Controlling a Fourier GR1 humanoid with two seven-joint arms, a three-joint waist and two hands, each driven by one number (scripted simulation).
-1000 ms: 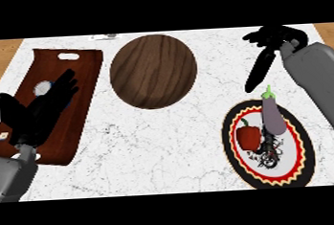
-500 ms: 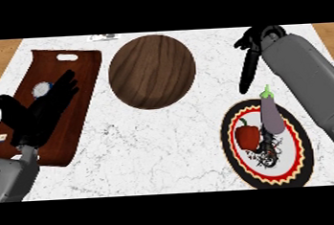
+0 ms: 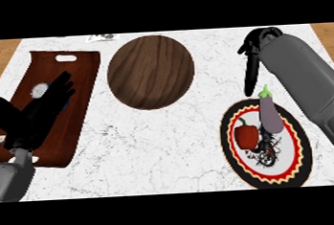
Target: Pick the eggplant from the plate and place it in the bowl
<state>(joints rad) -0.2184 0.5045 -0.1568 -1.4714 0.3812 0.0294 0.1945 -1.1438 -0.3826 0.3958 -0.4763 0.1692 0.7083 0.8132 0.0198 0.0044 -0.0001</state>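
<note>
The purple eggplant (image 3: 270, 113) with a green stem lies on the far part of the patterned plate (image 3: 231, 152) at the right, beside a red pepper (image 3: 246, 134). My right hand (image 3: 255, 46) hovers just beyond the plate, open, its fingers (image 3: 251, 79) pointing down toward the eggplant's stem without touching it. The grey right forearm runs along the plate's right side. The dark wooden bowl (image 3: 151, 71) stands at the middle back, with nothing in it. My left hand (image 3: 37, 114) rests open over the board at the left.
A brown cutting board (image 3: 83, 85) with a handle hole lies at the left under my left hand. A small dark tangle (image 3: 265, 152) sits on the plate's near half. White marble counter stretches between bowl and plate.
My right hand has swung left and turned so its fingers point down at the eggplant, with the forearm coming closer to the plate. The left hand has stayed put.
</note>
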